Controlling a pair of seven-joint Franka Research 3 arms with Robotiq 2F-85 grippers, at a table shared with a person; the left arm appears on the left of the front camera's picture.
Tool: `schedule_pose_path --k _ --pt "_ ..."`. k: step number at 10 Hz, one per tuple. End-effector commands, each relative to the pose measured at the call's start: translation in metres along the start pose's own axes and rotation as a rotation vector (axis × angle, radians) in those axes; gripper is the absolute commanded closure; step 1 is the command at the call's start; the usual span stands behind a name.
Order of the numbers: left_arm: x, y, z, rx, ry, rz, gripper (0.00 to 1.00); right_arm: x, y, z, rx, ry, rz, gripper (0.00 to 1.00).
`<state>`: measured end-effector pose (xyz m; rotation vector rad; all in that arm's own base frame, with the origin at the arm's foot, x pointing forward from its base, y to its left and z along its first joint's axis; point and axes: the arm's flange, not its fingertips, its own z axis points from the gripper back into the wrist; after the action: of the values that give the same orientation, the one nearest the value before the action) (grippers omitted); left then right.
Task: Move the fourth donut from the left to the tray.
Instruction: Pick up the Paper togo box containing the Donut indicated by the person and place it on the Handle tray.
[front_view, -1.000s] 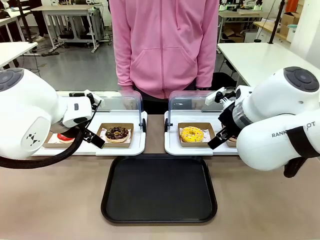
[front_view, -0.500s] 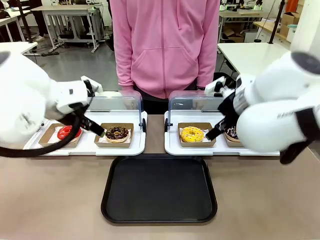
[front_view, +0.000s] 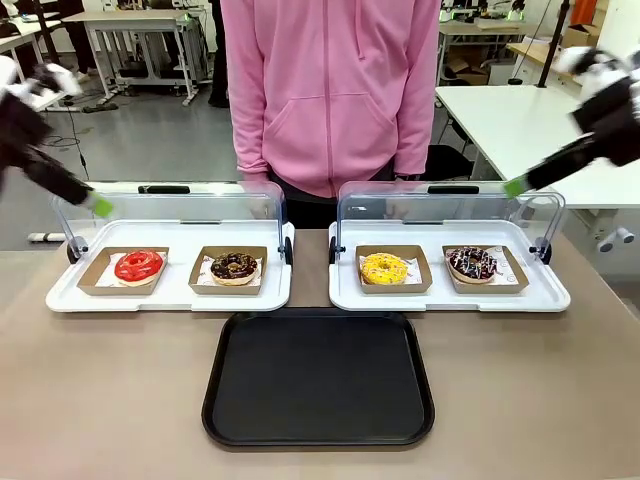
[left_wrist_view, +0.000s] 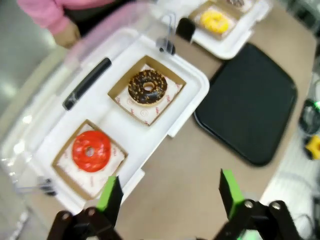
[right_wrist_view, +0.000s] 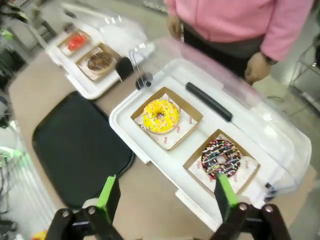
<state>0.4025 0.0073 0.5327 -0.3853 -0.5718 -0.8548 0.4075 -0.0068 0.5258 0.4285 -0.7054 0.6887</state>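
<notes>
While the fourth donut (front_view: 473, 263) lies flat, hole upward, round.

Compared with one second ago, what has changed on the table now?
Both arms rose and pulled back outward: the left gripper to the left, the right gripper to the right. Both are open; nothing was picked up. The red donut, the brown donut, the yellow donut, the striped donut and the black tray stayed in place.
</notes>
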Motion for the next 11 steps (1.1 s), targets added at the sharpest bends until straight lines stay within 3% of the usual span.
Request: schedule_pose_path --k 1,5,8,11 --pt "-0.026 0.047 0.024 -0.114 -0.101 -0.072 0.00 -0.024 -0.060 0.022 0.149 -0.106 -0.004 0.00" --pt "-0.091 0.096 0.064 -0.128 -0.307 -0.103 0.00 -0.088 -0.120 0.053 0.198 -0.247 -0.002 0.00" --pt "-0.112 0.112 0.080 -0.141 -0.342 -0.130 0.00 -0.109 -0.132 0.057 0.220 -0.319 0.031 0.00" --pt "-0.119 0.114 0.082 -0.148 -0.393 -0.157 0.00 -0.110 -0.134 0.059 0.214 -0.340 0.038 0.00"
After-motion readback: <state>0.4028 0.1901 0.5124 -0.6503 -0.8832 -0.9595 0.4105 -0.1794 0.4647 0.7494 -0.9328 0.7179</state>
